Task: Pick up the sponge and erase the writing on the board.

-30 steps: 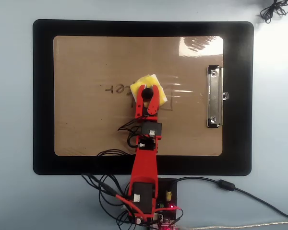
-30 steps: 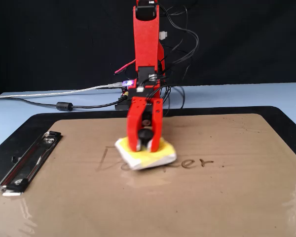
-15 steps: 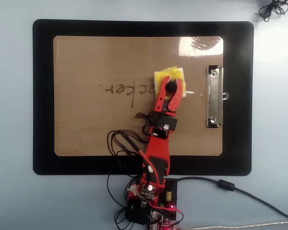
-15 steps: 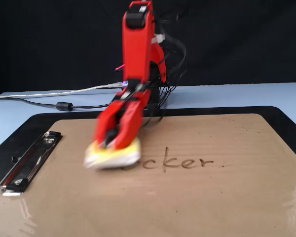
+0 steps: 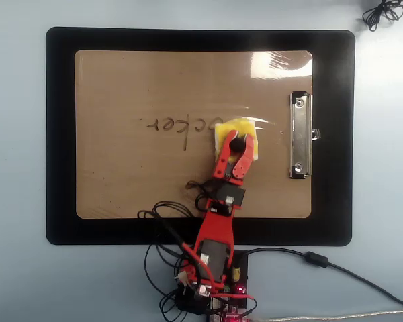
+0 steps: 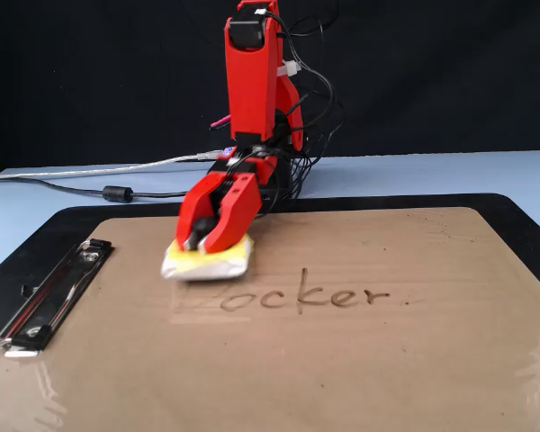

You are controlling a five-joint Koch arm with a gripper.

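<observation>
Pincer (image 6: 202, 241): red, clamped on the sponge (image 6: 209, 261), pressing it flat onto the board (image 6: 360, 378). Sponge sits at the clip-side end of the writing (image 6: 319, 297), covering its first letter. Step, as judged: erasing under way. Next: sweep along the word, away from the clip (image 6: 49, 297), keeping pressure.

Black mat (image 5: 60, 134) on pale blue table (image 5: 17, 268); coiled black cord (image 5: 383, 12) at corner.
</observation>
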